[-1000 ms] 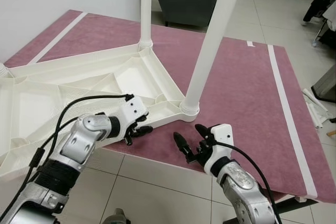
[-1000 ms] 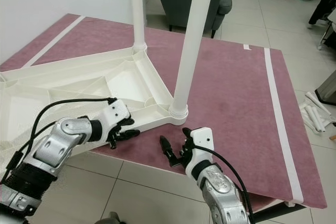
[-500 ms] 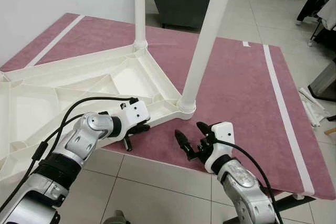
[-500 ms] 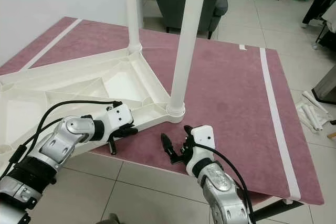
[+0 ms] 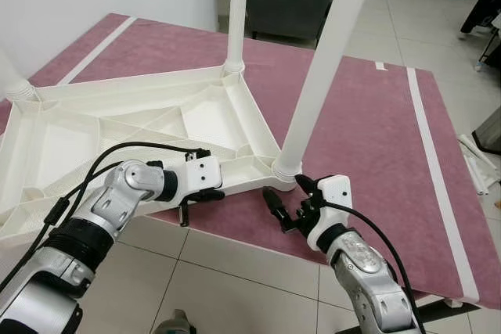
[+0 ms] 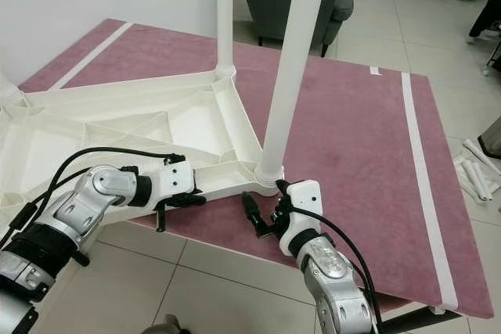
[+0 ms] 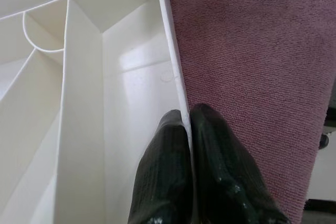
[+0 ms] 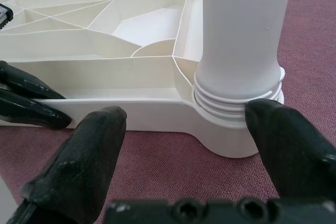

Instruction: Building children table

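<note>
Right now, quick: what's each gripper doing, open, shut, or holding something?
Left gripper: shut on the rim of the upside-down white table top.
Right gripper: open, holding nothing, at the base of the near table leg.

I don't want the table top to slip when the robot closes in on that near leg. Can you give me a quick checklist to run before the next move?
1. Left end effector gripping the table top: ok, its fingers pinch the thin rim wall from both sides.
2. Right end effector open: ok, fingers spread wide.
3. Right end effector lined up with the near leg: no, the leg base sits ahead of its right finger, not yet touched.
4. Near leg seated in its corner socket: cannot tell; threads show at the collar.
5. Table top flat on the pink mat: ok.
</note>
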